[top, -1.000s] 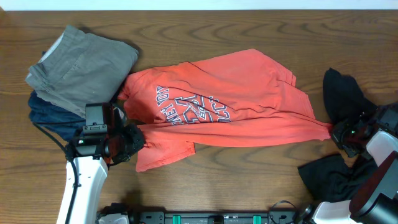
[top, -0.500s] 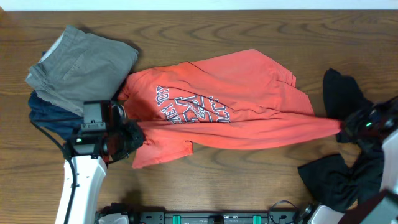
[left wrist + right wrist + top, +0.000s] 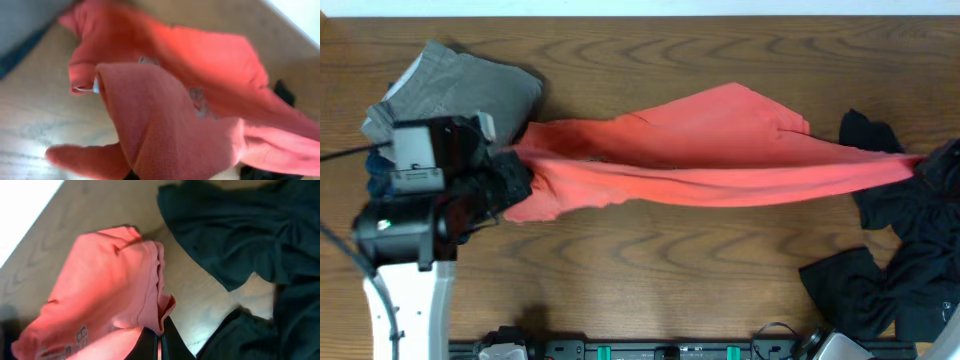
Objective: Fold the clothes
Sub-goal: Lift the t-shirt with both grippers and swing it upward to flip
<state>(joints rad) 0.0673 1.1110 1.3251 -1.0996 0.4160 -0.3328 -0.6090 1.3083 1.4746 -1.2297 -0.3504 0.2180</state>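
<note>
Left pincer (image 3: 508, 182) is clamping shut on the 9 o'clock end of the coral T-shirt (image 3: 720, 155). In its wrist view the cloth is bunching right against the lens, so the fingers themselves are barely showing. Right pincer (image 3: 926, 165) is pinching the opposite end at 3 o'clock, with the fingers closed on a fold of red cloth in its wrist view.

- Near edge, 4 o'clock: black garments (image 3: 880, 290) are lying crumpled on the table (image 3: 670, 290).
- Middle: the T-shirt is stretching between the two grips as a long band from 9 to 3 o'clock, with a loose flap rising towards 1 o'clock.
- Far, 10 o'clock: the grey-khaki garment (image 3: 470, 90) is lying heaped. The left arm is mostly covering the navy garment (image 3: 17, 52).

Step, as judged: the arms are pulling the shirt out straight ahead of the first fold. The next move is calling for laying it down flat without letting either corner slip, well apart from the black pile.

Against a second ago: the grips are standing farther apart, the left arm is now farther back and over the 9 o'clock pile, the shirt is narrower and tauter, and the lettering is no longer facing up.
</note>
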